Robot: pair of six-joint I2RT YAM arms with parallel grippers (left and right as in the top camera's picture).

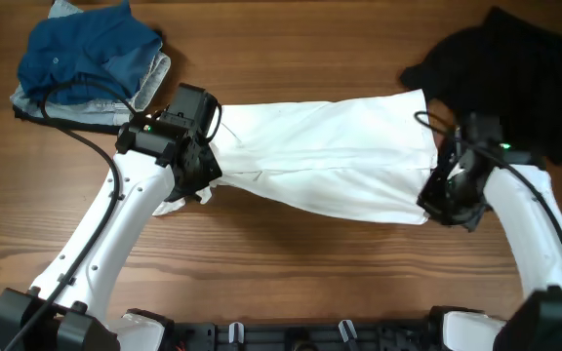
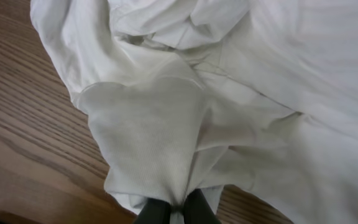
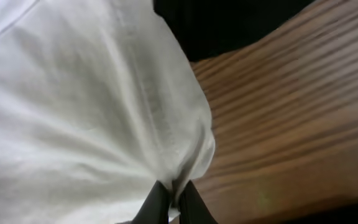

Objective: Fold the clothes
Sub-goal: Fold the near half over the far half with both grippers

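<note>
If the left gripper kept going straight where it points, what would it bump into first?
The white cloth: the left gripper is shut on a fold, and more of it bunches right ahead. Depth beyond is unclear.

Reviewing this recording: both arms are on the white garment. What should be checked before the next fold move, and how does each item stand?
1. Left gripper pinches white garment: ok, cloth between fingers.
2. Right gripper pinches the opposite end: ok.
3. Garment lies flat between the grippers: not ok, bunched near the left one.
4. Black garment clear of the white one: not ok, they touch at the right end.
5. Blue clothes pile apart: ok.
6. Layers in each pinch: cannot tell.
</note>
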